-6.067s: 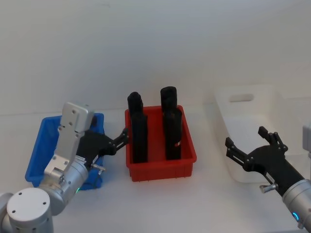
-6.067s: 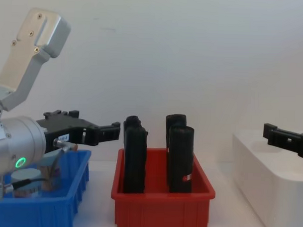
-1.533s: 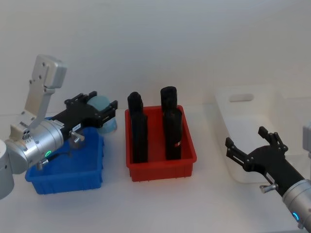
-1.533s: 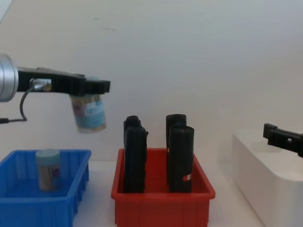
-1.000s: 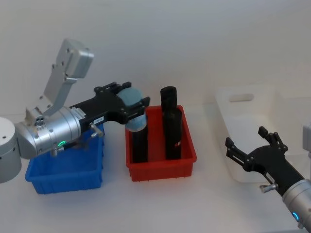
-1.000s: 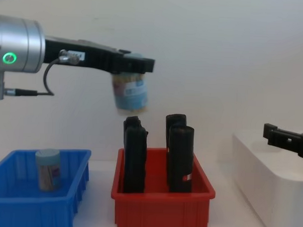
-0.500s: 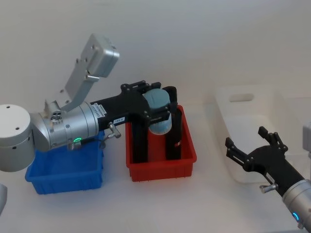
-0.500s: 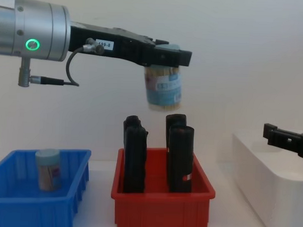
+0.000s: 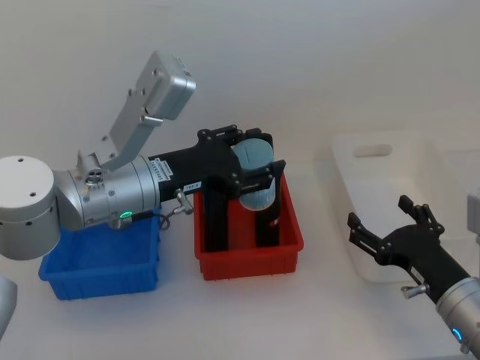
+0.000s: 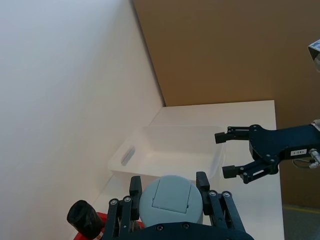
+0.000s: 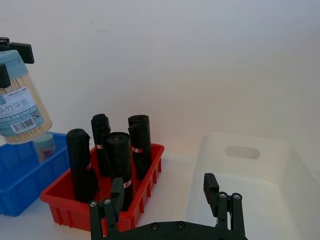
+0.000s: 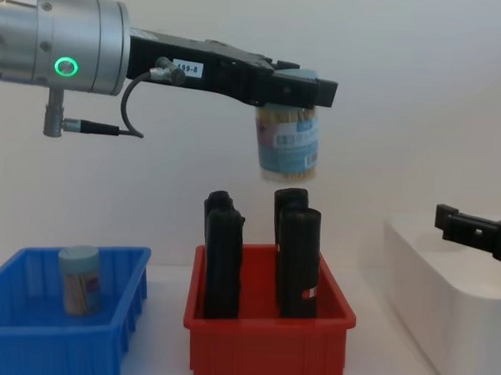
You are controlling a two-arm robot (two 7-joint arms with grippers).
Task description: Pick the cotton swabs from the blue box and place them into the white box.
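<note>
Pinching a jar of cotton swabs (image 12: 289, 148) by its lid above the red bin (image 12: 265, 353), the left gripper (image 12: 291, 90) is mid-transfer and must next reach the white box (image 12: 432, 284), beside the idle, spread right gripper (image 10: 223, 155).

The swab jar (image 12: 289, 148) in the left tool (image 12: 297, 90) is showing clear glossy plastic walls, a paper label and a matt pale lid, with thin wooden-looking stems inside. The left tool and the right tool (image 9: 379, 212) are looking like matt black plastic, while the left arm's casing (image 12: 66, 41) is gleaming as brushed silver metal. The blue box (image 12: 64, 345) and red bin (image 12: 265, 353) are shining faintly, ribbed moulded plastic. The white box (image 12: 428, 284) is looking smooth and satin. The black rolls (image 12: 299, 255) are appearing matt. The surface (image 9: 262, 315) is looking white, smooth and matt.
</note>
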